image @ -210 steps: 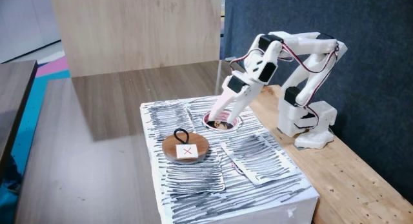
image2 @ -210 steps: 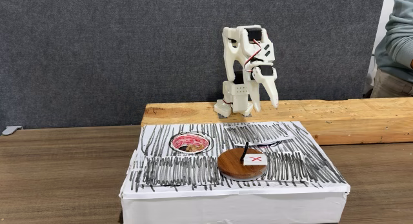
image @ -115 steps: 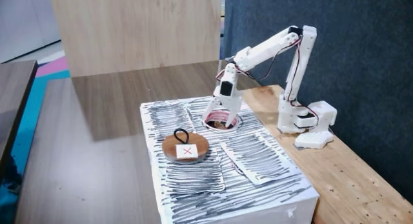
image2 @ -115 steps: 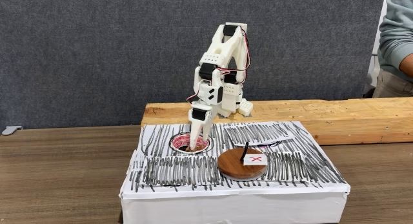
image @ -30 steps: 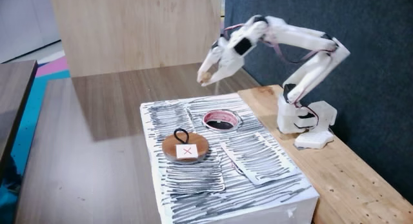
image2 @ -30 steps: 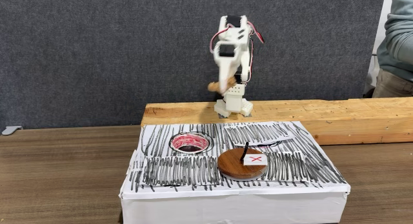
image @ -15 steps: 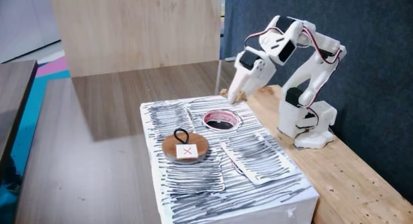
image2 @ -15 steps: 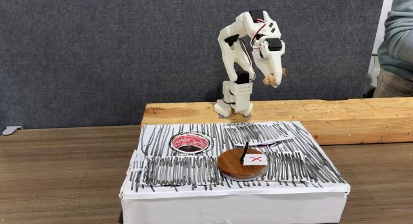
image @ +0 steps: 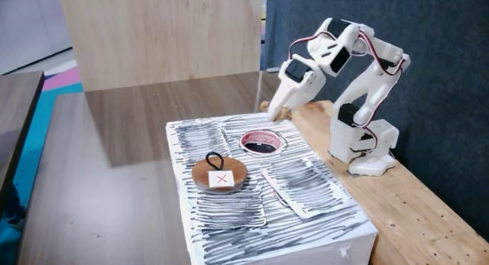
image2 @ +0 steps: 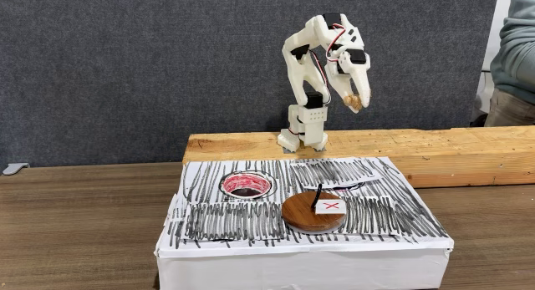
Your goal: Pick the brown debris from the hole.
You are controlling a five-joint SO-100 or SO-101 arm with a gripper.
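The brown debris (image2: 353,99) is a small tan lump pinched at the tip of my gripper (image2: 354,99), which is shut on it. In one fixed view the gripper (image: 273,110) hangs in the air just behind the box's far edge, with the debris (image: 269,108) at its tip. The hole (image: 260,136) with its pinkish-red rim lies in the white scribbled box top, below and in front of the gripper. Seen from the front, the hole (image2: 247,177) looks dark inside and lies left of and below the gripper.
A round wooden disc (image: 219,173) with a black loop and a red X label lies on the box, also seen from the front (image2: 313,211). The arm's base (image: 363,150) stands on a wooden plank (image2: 418,146). A person's sleeve (image2: 514,64) shows at the right edge.
Earlier the gripper was higher with the debris in it; it then swung down behind the box. Over the last half second it has barely shifted. The hole stays without the lump.
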